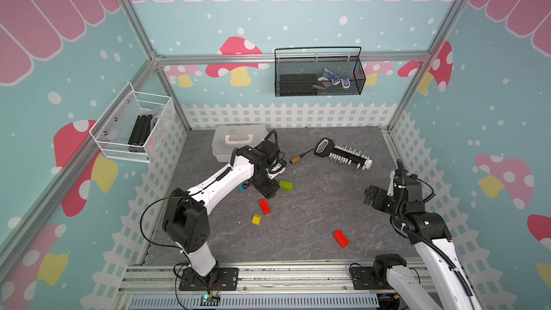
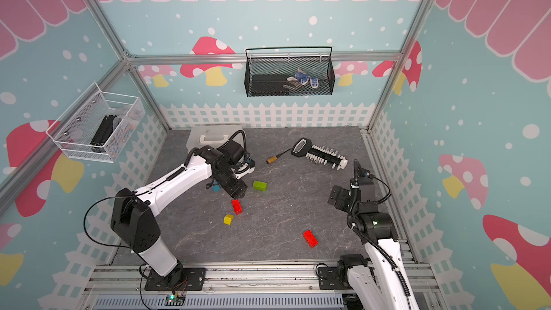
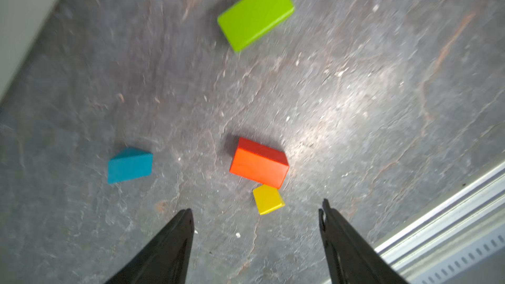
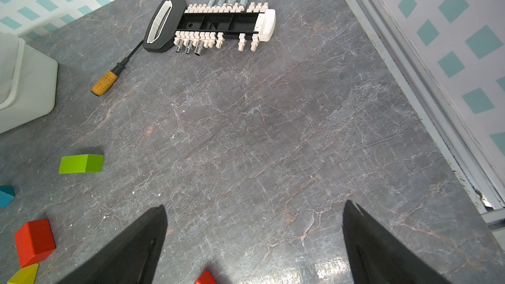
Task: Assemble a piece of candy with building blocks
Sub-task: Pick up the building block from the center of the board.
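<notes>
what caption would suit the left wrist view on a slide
Open left gripper hovers over a green bar, red bar, yellow piece and blue triangle, all unassembled.

Teal mushroom-print walls point(image 1: 298, 25) with white picket trim point(image 1: 286, 116) enclose grey marbled floor point(image 1: 313, 204).

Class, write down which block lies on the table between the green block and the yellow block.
A red block lies between the green block and the yellow block, as both top views and the left wrist view show.
</notes>
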You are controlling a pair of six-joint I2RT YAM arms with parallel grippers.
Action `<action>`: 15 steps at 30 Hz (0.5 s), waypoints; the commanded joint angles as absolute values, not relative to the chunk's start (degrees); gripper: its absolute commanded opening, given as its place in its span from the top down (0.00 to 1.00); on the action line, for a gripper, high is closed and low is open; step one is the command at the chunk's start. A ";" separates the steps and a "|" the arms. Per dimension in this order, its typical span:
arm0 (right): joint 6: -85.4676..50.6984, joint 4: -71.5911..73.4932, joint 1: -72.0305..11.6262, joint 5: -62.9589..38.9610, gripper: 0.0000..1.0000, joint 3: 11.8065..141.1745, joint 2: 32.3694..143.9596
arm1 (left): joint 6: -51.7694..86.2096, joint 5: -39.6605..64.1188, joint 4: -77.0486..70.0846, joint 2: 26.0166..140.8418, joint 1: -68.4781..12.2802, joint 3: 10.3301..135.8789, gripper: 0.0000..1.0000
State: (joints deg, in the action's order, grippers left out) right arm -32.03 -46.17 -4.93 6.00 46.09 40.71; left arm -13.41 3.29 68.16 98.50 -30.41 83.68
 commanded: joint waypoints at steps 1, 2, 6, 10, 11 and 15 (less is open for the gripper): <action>-32.52 -45.85 -5.27 6.01 0.00 45.76 40.94 | -17.36 4.48 70.48 96.93 -28.69 82.95 0.24; -32.59 -45.83 -5.27 6.13 0.00 45.64 40.83 | -16.51 3.43 69.98 96.97 -28.28 82.86 0.24; -33.02 -45.71 -5.27 6.23 0.01 45.04 40.78 | -15.59 7.90 68.80 97.28 -27.85 81.21 0.11; -33.47 -45.75 -5.27 5.67 0.00 44.72 40.45 | -15.19 6.39 65.56 96.85 -29.20 76.62 0.01; -33.62 -45.71 -5.27 5.71 0.00 44.57 40.27 | -15.24 6.00 65.28 97.00 -29.30 75.94 0.01; -33.31 -45.84 -5.27 5.71 0.00 44.69 40.05 | -15.19 5.56 62.58 97.60 -29.35 74.57 0.01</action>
State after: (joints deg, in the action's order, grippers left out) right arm -32.29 -46.02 -4.93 5.89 45.08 40.62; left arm -13.87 5.65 65.67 97.93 -29.26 75.02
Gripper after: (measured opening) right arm 0.992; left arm 0.992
